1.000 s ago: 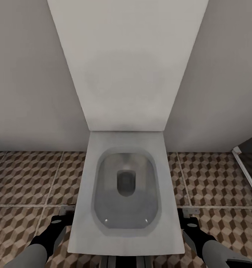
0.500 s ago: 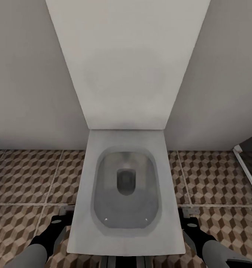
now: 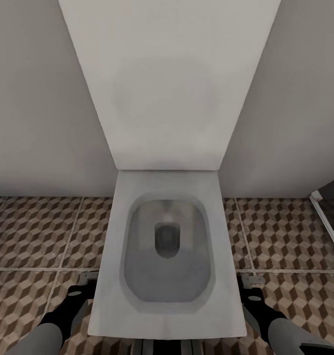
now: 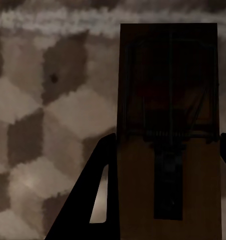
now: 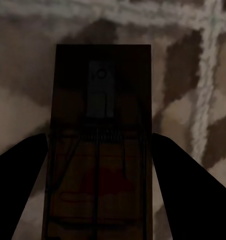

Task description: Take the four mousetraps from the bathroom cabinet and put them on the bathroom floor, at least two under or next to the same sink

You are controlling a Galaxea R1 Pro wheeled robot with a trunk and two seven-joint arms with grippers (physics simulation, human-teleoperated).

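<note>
Facing a white rectangular toilet [image 3: 168, 256] with its lid raised against a pale grey wall [image 3: 39, 98], the robot holds both arms low, one on each side of the bowl. The left gripper [image 3: 83, 283] sits just beside the toilet's left edge, above the bathroom floor of square tiles printed with a brown, beige and white cube pattern [image 3: 34, 231]. The right gripper [image 3: 250, 286] sits just beside the toilet's right edge, over the same tiles.

Seen from the left wrist, the left gripper's dark fingers [image 4: 93, 195] press against the two long sides of a small flat brown wooden mousetrap with dark wire and a dark metal plate [image 4: 168, 150], so it is clamped on that trap, with the patterned tile and a pale grout line beyond it.

Seen from the right wrist, the right gripper's dark fingers [image 5: 18, 185] close on the sides of a second brown wooden mousetrap with a grey metal plate [image 5: 100, 150], held above crossing grout lines.

A dark doorway with a white frame [image 3: 324, 217] stands at the far right of the head view.
</note>
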